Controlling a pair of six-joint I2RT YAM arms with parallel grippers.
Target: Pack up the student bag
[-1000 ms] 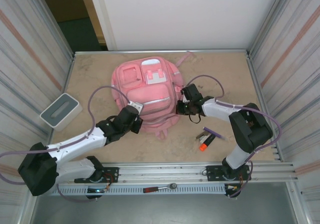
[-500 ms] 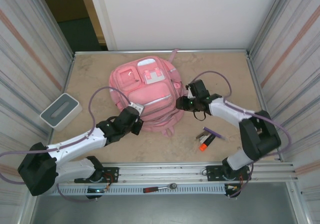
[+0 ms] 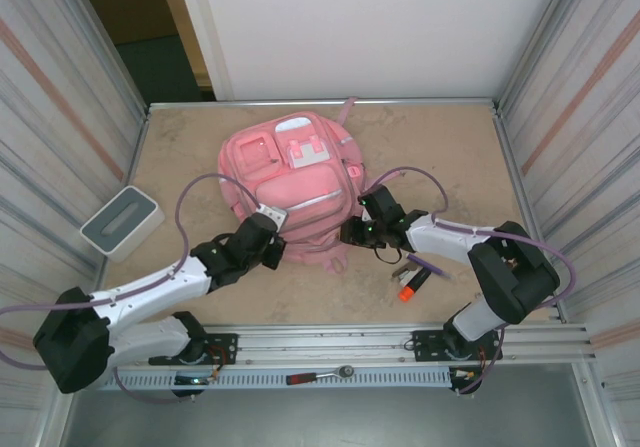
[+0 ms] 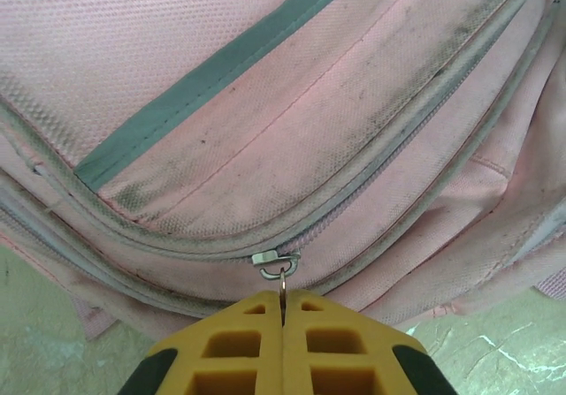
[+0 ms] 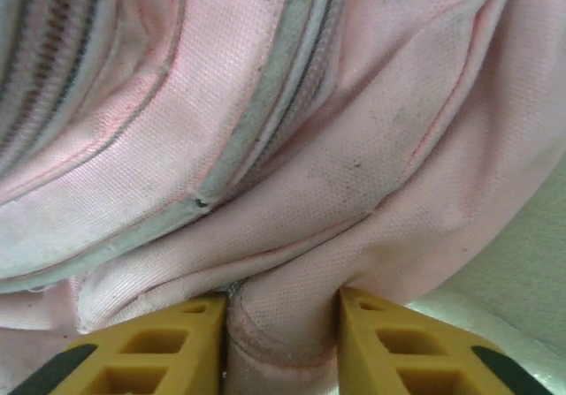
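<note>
Large pink fabric backpack (image 3: 295, 182) lies flat and front up on the beige tabletop (image 3: 460, 147), roughly mid-table; front pockets and white-trimmed patches face the top camera; a pink strap loop (image 3: 348, 107) sticks out at the backpack's far edge.

Left gripper (image 3: 272, 237) sits at the backpack's near-left edge; left wrist view: yellow fingers (image 4: 221, 351) pressed together with no gap, clamped on the small metal zip pull (image 4: 276, 260); the slider sits just above the fingertips on a curved zip along the backpack's lower seam and the ring runs down between them; a grey trim strip (image 4: 203, 77) crosses the pocket panel above that zip.

Right gripper (image 3: 350, 232) is at the backpack's near-right edge, touching it; right wrist view: jaws at a narrow gap; a fold of the backpack's pink fabric fills the gap and touches both yellow fingers (image 5: 150, 351), but it is still closing, not yet pinching the fabric; a grey zip line runs diagonally across the panel above the fold.

Grey-white rectangular box (image 3: 122, 220) is well apart to the backpack's left, by the side wall; black marker with orange cap (image 3: 412, 285) and purple pen-shaped item (image 3: 428, 264) lie on the table near the backpack's near-right corner, just beside the right forearm; silver ratchet wrench (image 3: 320, 375) lies on the rail beyond the backpack's near side, between the arm bases.
</note>
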